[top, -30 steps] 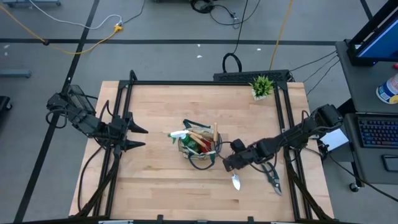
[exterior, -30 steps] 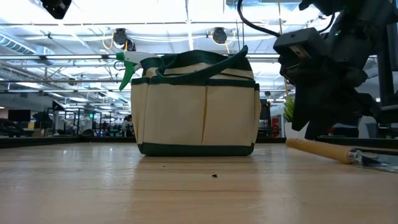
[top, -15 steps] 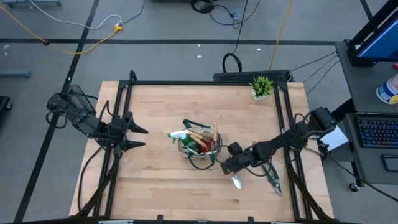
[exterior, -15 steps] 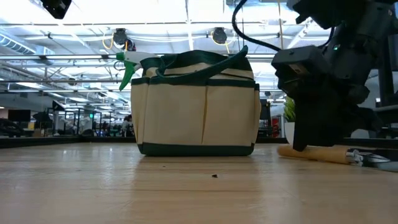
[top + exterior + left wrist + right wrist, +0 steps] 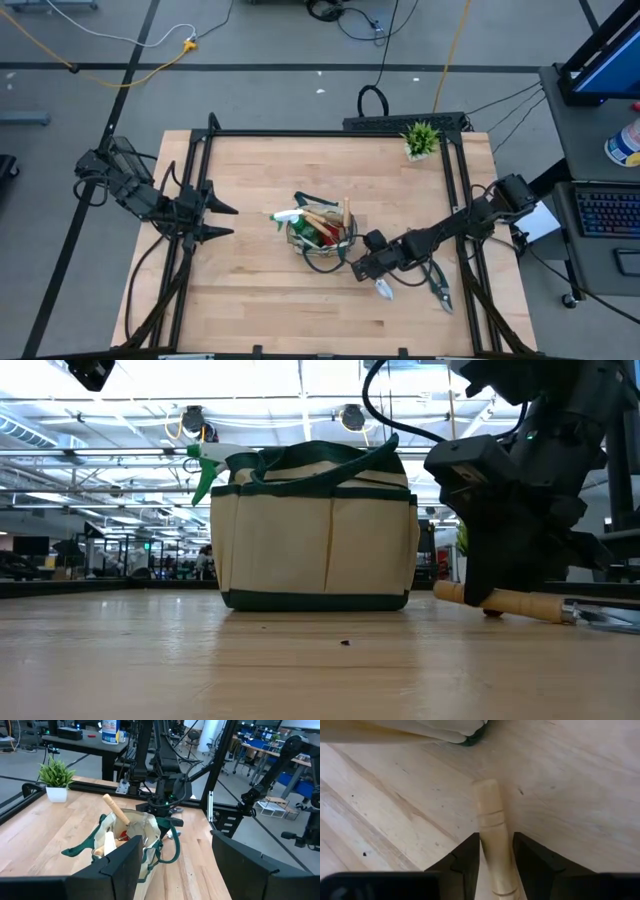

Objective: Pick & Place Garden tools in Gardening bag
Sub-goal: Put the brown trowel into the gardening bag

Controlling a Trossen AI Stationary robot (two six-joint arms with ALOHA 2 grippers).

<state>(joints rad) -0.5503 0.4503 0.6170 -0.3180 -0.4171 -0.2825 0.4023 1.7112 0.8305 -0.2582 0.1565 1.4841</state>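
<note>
The right end effector point(image 5: 495, 851) has shifted toward the gardening bag point(image 5: 315, 525) and lowered, fingers clasping the trowel point(image 5: 492, 835) handle on the counter point(image 5: 250, 290). The left end effector point(image 5: 222, 220) waits, released.

I see the gardening bag point(image 5: 315, 530) upright on the table point(image 5: 200, 660), spray bottle point(image 5: 205, 465) poking out. My right gripper point(image 5: 500, 585) straddles 1 wooden-handled trowel point(image 5: 505, 600) lying beside it.

The tan gardening bag point(image 5: 322, 240) with dark green trim stands upright mid-table, holding a green spray bottle point(image 5: 285, 215), wooden handles and something red. Just beside it a wooden-handled trowel point(image 5: 381, 288) lies flat on the table, and the pruning shears point(image 5: 438, 288) lie near that.
</note>
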